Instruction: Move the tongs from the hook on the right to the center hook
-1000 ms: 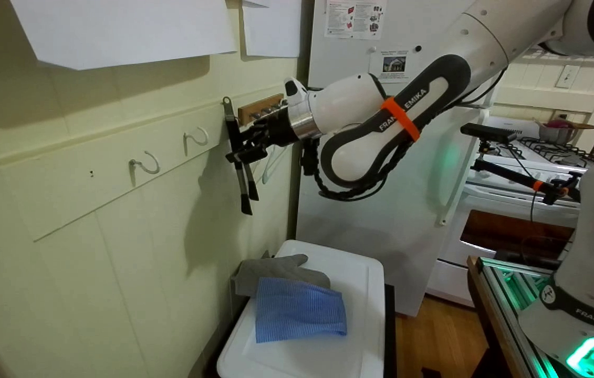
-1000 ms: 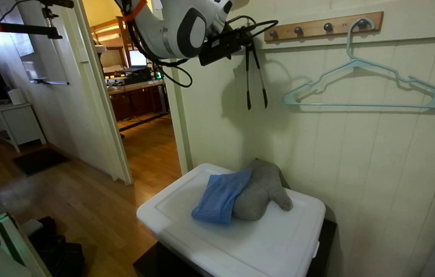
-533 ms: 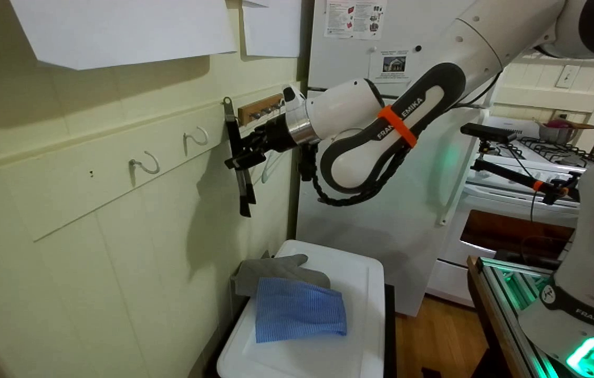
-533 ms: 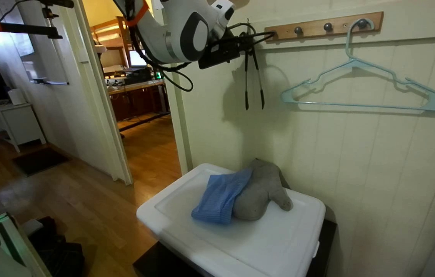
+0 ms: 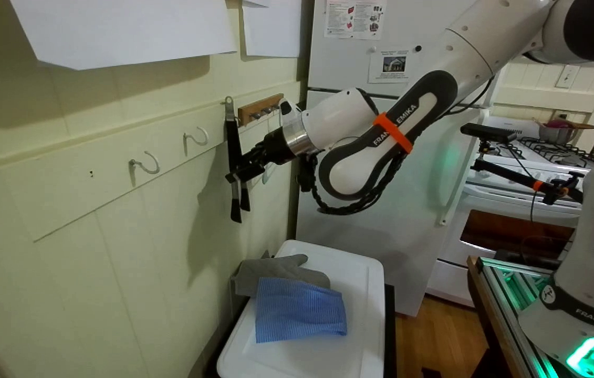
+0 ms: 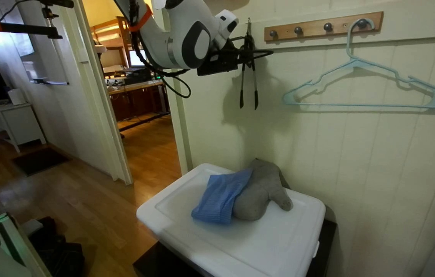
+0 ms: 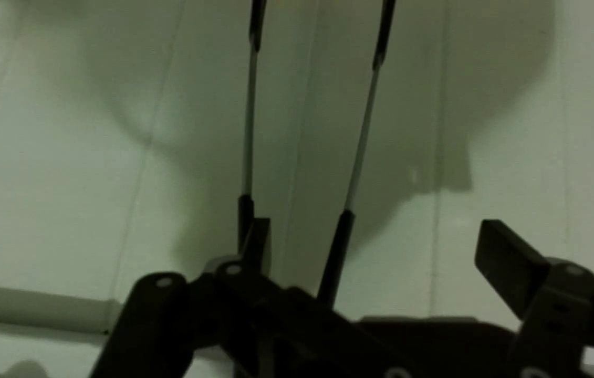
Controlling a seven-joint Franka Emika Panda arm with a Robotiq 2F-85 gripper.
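The gripper, jaws spread, faces the tongs, hanging just before it from a point above; the step seems to be lining up the grasp; next, straddle both their arms, close, unhook, bound for the center hook above and beside it.

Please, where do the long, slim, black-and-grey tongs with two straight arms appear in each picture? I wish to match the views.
In an exterior view: tongs left of centre, mostly upper half.
In an exterior view: tongs slightly right of centre, upper half.
In the wrist view: tongs near the middle, arms reaching the top edge.
Shared landmark: the black two-fingered gripper, overlapping the tongs in each picture.
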